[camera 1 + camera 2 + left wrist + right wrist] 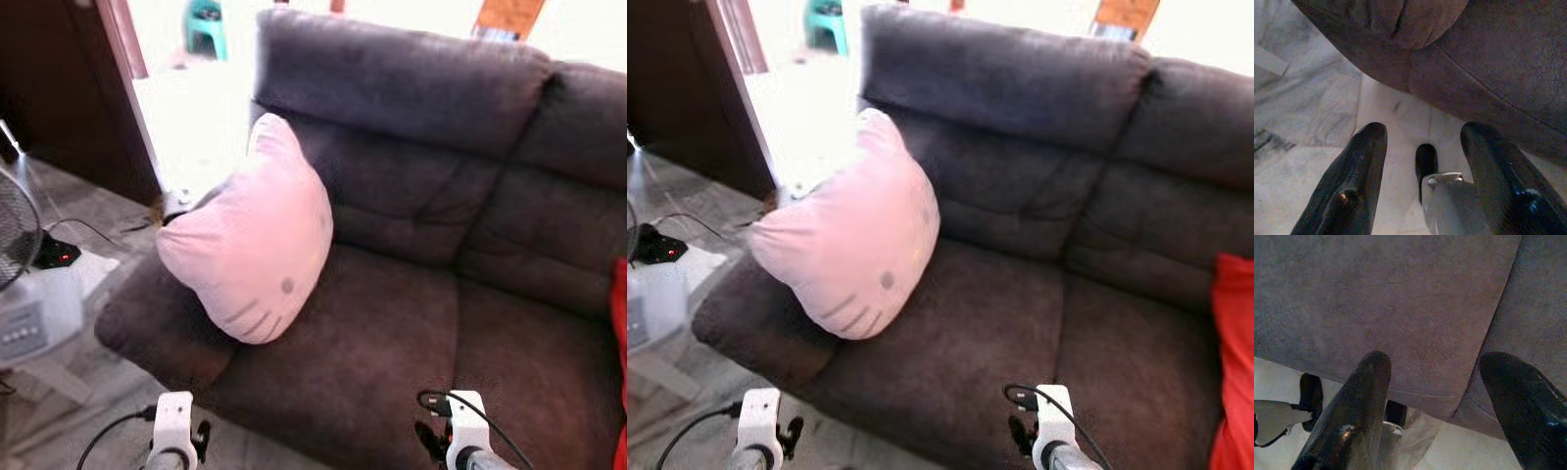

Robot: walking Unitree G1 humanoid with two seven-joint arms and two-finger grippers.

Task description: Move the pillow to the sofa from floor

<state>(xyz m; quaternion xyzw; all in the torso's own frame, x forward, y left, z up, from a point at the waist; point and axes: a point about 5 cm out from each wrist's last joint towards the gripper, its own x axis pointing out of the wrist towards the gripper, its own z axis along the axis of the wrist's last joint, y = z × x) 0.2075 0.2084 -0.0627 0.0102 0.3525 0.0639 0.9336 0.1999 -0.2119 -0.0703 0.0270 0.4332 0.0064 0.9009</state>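
Observation:
A pink cat-face pillow [257, 240] stands tilted on the left seat of the dark grey sofa [392, 333], leaning against the backrest and over the left armrest. My two arms are low at the sofa's front edge, the left wrist [174, 423] over the floor and the right wrist [462, 421] over the seat edge. In the left wrist view, the left gripper [1422, 132] is open, with nothing between its fingers, above the marble floor by the sofa's base. The right gripper [1436, 360] is open too, empty, pointing at the seat cushion's front edge. Neither touches the pillow.
A standing fan [15, 235] and a power strip with a red light [59, 257] are on the floor to the left. A red cushion [1234, 362] lies at the sofa's right end. A bright doorway with a green chair [206, 24] is behind.

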